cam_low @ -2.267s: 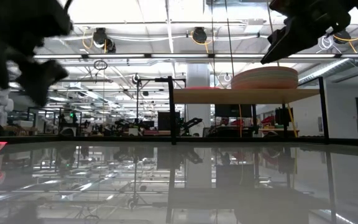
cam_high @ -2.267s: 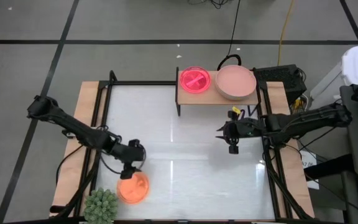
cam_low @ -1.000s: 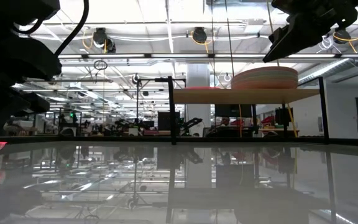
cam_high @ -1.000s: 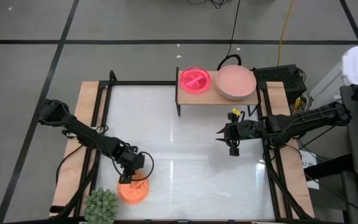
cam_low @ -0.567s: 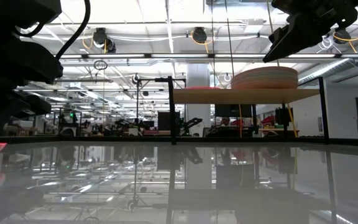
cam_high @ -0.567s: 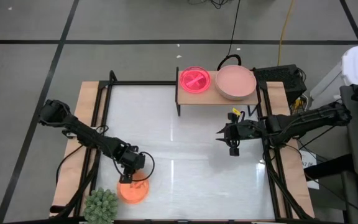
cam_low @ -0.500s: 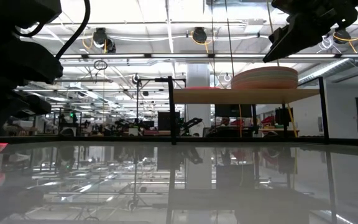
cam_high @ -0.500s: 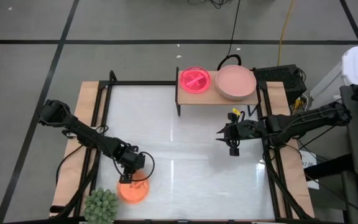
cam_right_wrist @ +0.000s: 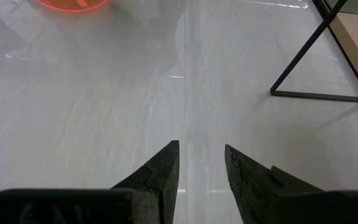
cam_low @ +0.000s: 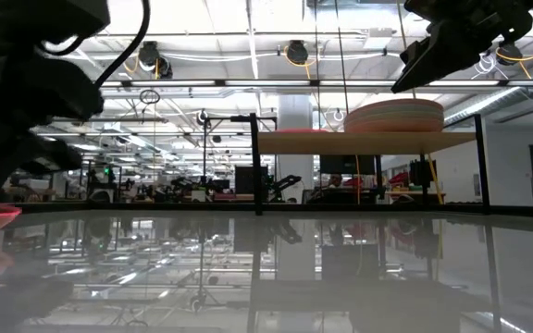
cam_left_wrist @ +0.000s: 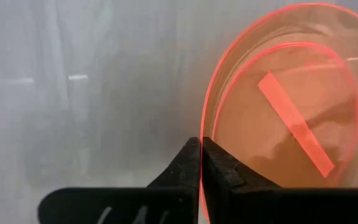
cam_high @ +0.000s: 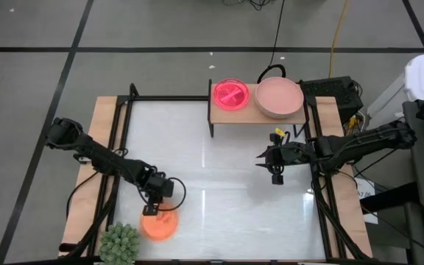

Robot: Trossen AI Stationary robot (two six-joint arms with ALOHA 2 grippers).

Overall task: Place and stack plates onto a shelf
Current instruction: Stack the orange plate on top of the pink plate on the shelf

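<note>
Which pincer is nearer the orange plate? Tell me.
Left. The left pincer is shut on the orange plate at its rim; the right pincer hangs open far across the table, near the shelf.

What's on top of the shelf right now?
On the shelf sit a magenta plate and, beside it, a stack of larger plates with a pink one on top. The low view shows several layers in that stack, but their exact number is unclear.

Grey floor (cam_high: 160,29) (black lines), bright ceiling lights (cam_low: 248,18).
</note>
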